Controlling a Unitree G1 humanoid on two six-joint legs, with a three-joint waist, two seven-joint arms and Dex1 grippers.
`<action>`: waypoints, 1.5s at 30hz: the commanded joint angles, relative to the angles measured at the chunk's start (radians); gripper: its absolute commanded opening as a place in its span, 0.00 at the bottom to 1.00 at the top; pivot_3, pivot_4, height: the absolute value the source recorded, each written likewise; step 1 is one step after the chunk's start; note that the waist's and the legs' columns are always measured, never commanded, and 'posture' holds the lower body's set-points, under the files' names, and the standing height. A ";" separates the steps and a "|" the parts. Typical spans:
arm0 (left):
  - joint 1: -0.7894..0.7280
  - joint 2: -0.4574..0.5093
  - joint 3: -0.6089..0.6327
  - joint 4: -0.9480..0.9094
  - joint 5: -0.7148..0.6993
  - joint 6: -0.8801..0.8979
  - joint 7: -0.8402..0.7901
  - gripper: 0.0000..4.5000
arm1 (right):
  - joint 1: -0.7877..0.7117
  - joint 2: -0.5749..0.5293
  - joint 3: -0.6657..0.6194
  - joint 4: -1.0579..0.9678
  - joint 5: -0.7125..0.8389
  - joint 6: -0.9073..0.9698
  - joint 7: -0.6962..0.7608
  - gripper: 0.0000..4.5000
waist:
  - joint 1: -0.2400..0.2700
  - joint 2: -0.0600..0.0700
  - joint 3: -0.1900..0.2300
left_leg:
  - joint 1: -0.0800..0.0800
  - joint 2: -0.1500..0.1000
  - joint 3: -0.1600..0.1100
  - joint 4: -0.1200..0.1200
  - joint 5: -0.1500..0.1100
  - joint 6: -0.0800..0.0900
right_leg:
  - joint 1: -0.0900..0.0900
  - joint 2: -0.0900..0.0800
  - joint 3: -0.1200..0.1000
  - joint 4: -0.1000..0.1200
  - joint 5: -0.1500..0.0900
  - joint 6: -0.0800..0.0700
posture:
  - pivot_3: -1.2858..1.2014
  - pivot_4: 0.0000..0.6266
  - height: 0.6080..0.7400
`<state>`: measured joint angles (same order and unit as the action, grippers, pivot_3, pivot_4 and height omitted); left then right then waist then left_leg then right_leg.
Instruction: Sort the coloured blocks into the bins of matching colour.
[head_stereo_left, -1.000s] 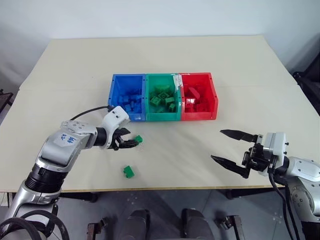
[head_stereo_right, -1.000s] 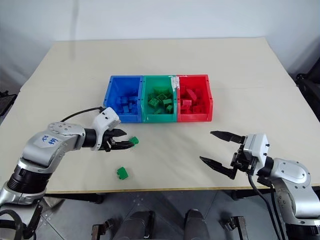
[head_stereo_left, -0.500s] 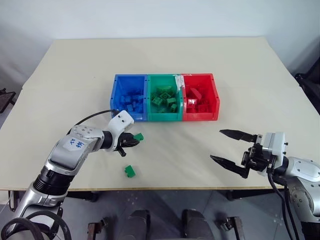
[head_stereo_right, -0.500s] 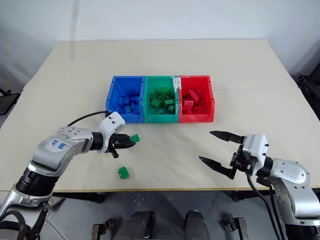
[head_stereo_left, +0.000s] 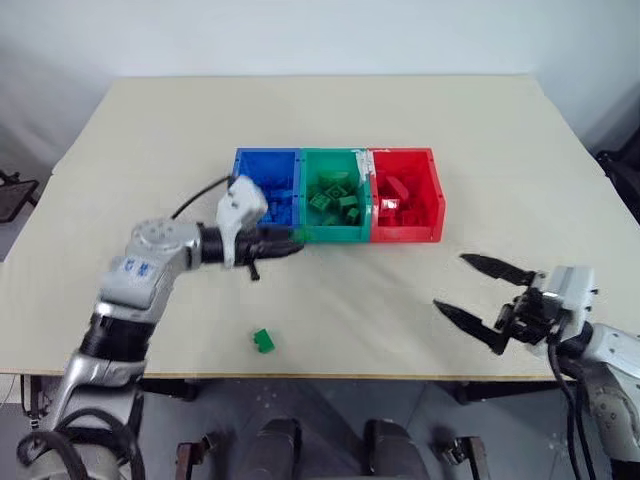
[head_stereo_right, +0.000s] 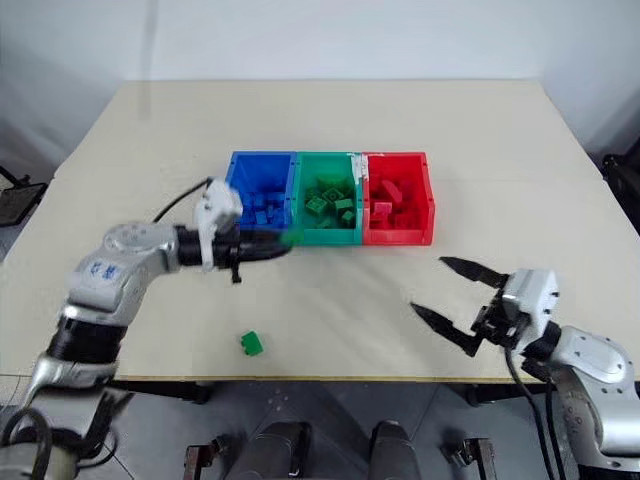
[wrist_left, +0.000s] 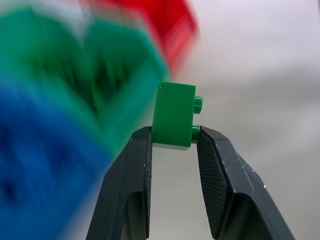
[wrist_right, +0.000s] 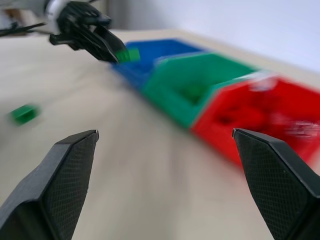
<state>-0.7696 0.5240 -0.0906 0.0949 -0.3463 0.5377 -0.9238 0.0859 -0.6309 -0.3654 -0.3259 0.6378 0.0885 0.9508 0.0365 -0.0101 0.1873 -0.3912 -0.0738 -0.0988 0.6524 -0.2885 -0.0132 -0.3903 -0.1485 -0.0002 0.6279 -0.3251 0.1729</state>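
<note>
From the head view the left claw (head_stereo_left: 285, 247) hovers beside the green bin's (head_stereo_left: 335, 236) near wall, and its wrist view shows it pinching a green block (wrist_left: 173, 122), while the right claw (head_stereo_right: 462, 305) waits spread over the surface (head_stereo_right: 330, 300).

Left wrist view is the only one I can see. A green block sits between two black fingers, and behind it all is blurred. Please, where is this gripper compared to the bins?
Observer: The left gripper holds the green block just in front of the green bin, near the wall it shares with the blue bin, not yet over the opening.
Operator: Are other blocks left on the table?
Observer: One more green block lies on the table near its front edge.
Operator: And the other arm?
Observer: The right gripper is open with nothing between its fingers, above the table's front right part, apart from the bins.
</note>
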 joint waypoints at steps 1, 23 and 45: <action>-0.113 -0.083 -0.019 0.172 0.059 -0.144 0.027 0.21 | 0.014 0.034 -0.056 -0.039 0.034 -0.005 -0.065 1.00 | -0.004 0.000 0.000 | 0.000 0.000 0.000 0.000 0.000 0.000 | 0.000 0.000 0.000 0.000 0.000 0.000 | 0.52 0.24 1.00; -0.110 -0.033 0.074 0.288 0.129 -0.360 -0.027 0.99 | -0.114 0.037 0.041 -0.015 -0.021 -0.026 -0.029 1.00 | -0.052 -0.001 0.001 | 0.000 0.001 0.002 -0.004 0.000 0.001 | -0.004 0.000 0.001 0.004 0.000 0.001 | 0.52 0.24 1.00; 0.843 0.288 0.644 -0.030 -0.130 -0.521 -0.229 0.99 | -0.395 -0.014 0.324 0.249 -0.054 -0.009 0.394 1.00 | -0.034 -0.001 0.000 | 0.000 0.006 -0.001 -0.003 -0.002 0.001 | -0.002 -0.001 0.000 -0.001 0.000 -0.001 | 0.52 0.24 1.00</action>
<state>0.0586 0.8090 0.5210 0.1263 -0.4419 0.0219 -1.1527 -0.3003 -0.6396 -0.0376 -0.0715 0.5774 0.0867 1.3256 0.0027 -0.0113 0.1878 -0.3908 -0.0677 -0.0997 0.6489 -0.2902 -0.0123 -0.3921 -0.1494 -0.0003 0.6271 -0.3253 0.1721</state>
